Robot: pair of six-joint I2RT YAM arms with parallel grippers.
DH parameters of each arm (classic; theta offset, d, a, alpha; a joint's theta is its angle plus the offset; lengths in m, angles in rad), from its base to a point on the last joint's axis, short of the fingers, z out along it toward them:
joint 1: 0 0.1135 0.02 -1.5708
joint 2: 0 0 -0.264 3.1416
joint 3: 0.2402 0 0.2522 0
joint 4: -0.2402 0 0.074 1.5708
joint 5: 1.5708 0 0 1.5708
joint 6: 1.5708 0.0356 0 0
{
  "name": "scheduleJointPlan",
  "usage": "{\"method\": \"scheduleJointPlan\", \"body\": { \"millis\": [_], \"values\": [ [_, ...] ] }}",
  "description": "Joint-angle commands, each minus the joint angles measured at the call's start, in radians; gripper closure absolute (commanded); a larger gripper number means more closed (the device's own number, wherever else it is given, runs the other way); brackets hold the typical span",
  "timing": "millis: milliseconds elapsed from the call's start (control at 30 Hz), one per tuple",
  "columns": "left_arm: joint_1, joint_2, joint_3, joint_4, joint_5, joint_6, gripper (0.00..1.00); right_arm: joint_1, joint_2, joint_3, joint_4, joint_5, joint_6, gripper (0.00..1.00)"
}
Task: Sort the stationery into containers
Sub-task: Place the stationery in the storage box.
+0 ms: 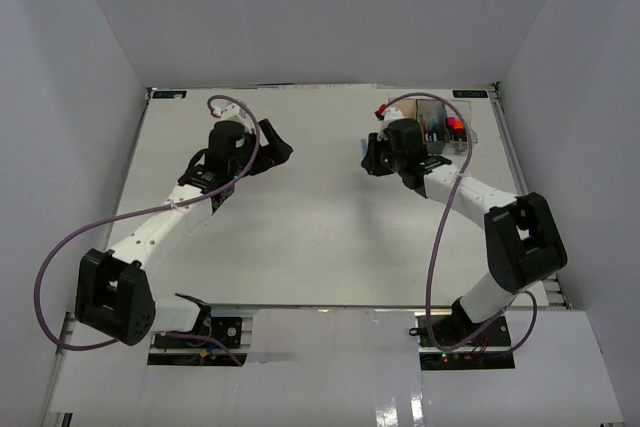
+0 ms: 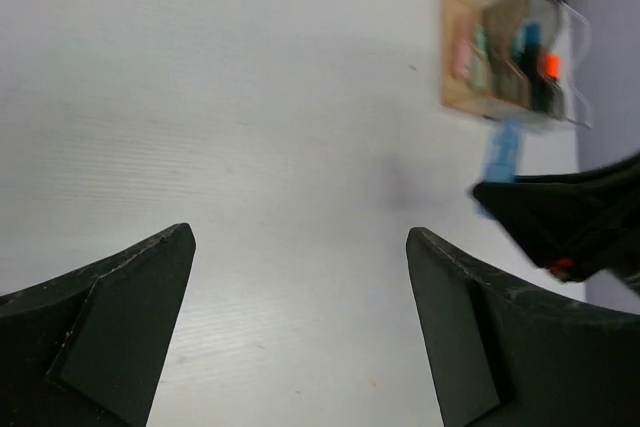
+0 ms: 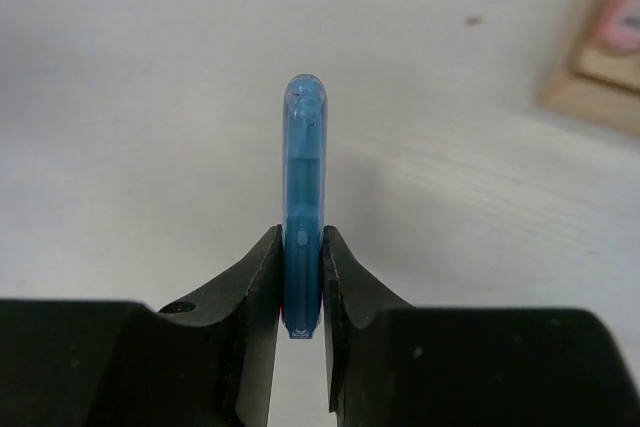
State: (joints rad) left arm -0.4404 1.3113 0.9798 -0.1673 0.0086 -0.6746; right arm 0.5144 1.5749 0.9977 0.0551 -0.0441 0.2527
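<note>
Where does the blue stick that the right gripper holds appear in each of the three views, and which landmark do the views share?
Right wrist: the blue stick stands at centre, clamped in the right gripper.
Left wrist: right of centre, poking from that gripper, just below the bins.
Top external: a small blue tip at the left side of the right gripper; the gripper sits left of the bins.
Shared landmark: the bins, upper right in every view.

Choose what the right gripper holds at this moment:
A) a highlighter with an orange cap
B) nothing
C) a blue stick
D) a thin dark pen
C: in the right wrist view the right gripper is closed on a translucent blue stick, which points out from between its fingers above the white table.
</note>
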Motion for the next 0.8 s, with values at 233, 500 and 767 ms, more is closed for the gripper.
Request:
{"method": "scheduleJointPlan", "body": {
  "millis": [233,500,767],
  "values": [
    [0.155,-0.133,-0.067,-0.132,-0.167,0.294,0.02,-0.246,0.282,0.478,-0.210,0.185,-0.187,0.84],
    [0.157,-0.129,-0.107,-0.116,-0.199,0.363,0.02,-0.295,0.548,0.798,-0.320,0.188,-0.181,0.74],
    [0.157,-0.162,-0.115,-0.110,-0.183,0.369,0.02,-0.300,0.530,0.811,-0.360,0.168,-0.170,0.50]
  ]
}}
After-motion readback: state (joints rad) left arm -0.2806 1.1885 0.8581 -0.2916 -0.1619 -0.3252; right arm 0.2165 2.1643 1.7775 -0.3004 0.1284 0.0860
